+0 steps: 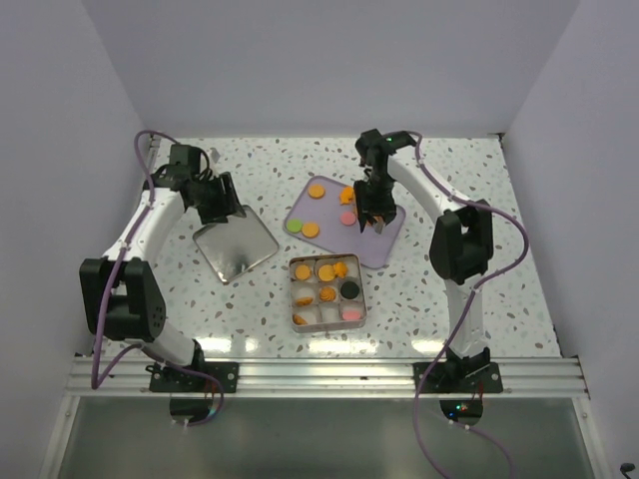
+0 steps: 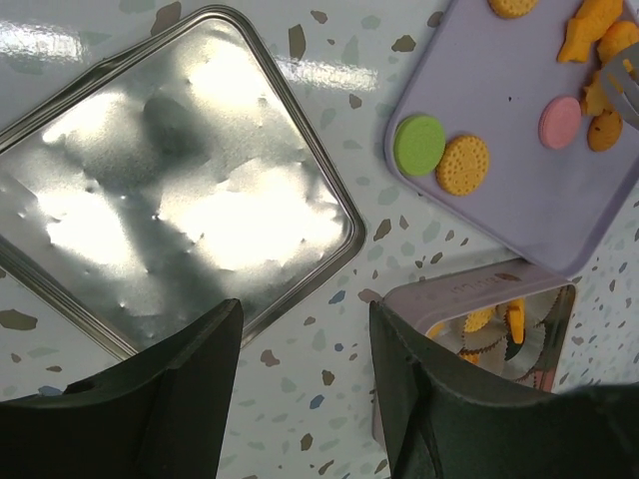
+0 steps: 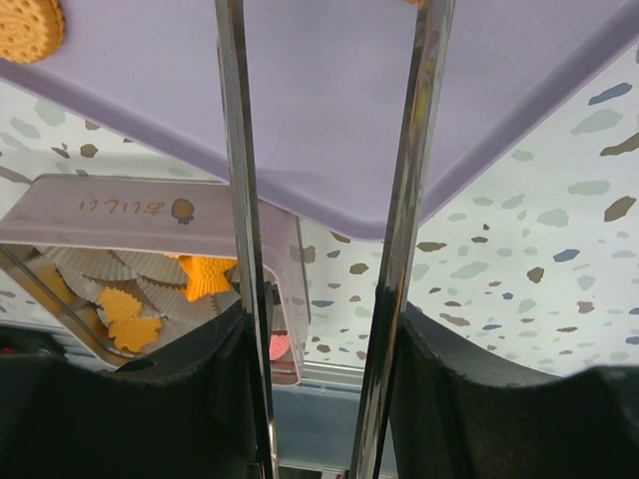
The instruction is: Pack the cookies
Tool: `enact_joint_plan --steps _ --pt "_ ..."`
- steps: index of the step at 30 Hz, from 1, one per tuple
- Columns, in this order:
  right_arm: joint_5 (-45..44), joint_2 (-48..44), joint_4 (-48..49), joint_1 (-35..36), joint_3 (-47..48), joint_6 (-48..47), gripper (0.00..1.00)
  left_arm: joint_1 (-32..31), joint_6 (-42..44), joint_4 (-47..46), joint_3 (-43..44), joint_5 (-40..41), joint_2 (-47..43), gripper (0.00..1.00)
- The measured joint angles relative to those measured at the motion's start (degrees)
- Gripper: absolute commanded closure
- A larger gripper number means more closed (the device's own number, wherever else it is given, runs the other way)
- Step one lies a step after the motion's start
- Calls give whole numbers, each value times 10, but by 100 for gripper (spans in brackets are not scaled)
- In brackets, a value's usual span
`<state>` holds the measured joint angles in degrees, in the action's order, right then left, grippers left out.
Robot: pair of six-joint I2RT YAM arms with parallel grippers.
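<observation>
Clamped on a pair of metal tongs (image 3: pixel 236 150), my right gripper (image 1: pixel 377 214) hung over the right part of the lilac tray (image 1: pixel 364 251). Both fingers pressed the two thin blades, which ran out ahead of me with a narrow gap between them. Their tips reached down among the cookies (image 1: pixel 311 230) lying loose on that tray, but I could not tell whether one sat between the tips. To the left of that gripper the tray carried orange rounds, a green cookie (image 2: pixel 419 145) touching one of them, a pink cookie (image 2: pixel 559 122) and an orange fish-shaped cookie (image 2: pixel 589 30). Nearer my base than the gripper, just beside the tray's near edge, stood the square divided tin (image 2: pixel 469 291). Orange cookies filled several of its paper-lined compartments, and a black cookie (image 1: pixel 349 289) lay in the middle of its right column. My left gripper (image 2: pixel 305 329) hovered well off to the left, fingers apart with nothing between them, above the edge of the shiny lid (image 2: pixel 190 190) and the speckled table (image 1: pixel 404 299) beside it. That lid lay flat on the table, apart from both tin and tray, which were off to this gripper's right.
</observation>
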<state>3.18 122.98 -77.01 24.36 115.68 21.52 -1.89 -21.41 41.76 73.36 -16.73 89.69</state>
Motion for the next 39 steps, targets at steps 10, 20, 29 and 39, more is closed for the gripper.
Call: enact_joint_plan --steps 10,20,29,39 --pt "24 4 -1 0 -11 1 52 8 0 -5 -2 -11 4 41" --pt "24 5 -1 4 -31 1 61 11 0 -5 -10 -12 4 42" --pt "24 5 0 5 -46 1 66 12 0 -5 -10 -14 4 42" --pt "35 -13 0 5 -24 1 67 13 0 -4 -10 -15 4 42"
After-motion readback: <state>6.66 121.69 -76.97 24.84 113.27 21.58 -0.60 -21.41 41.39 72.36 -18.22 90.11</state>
